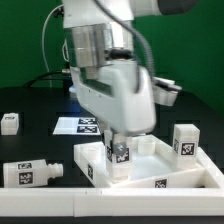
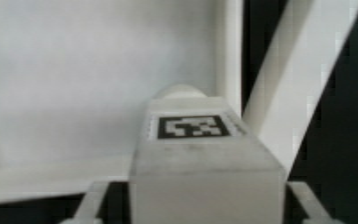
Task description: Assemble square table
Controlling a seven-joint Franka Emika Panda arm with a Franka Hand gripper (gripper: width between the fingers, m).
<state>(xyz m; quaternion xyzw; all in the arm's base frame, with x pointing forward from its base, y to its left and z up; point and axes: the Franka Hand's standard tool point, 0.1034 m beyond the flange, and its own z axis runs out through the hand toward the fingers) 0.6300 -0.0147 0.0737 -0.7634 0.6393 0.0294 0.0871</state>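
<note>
Squarely within the tool (image 2: 197,198), peg leg (image 2: 197,128) gripped by half-closed jaws, upright, inside the square tabletop (image 1: 192,174) rim.

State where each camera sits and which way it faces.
Exterior view: off the arm, looking slightly down at the table top; the arm and end effector show.
Wrist view: on the wrist, looking along the fingers at the gripped leg; only the fingers show.
Shared: the leg and the table top.
</note>
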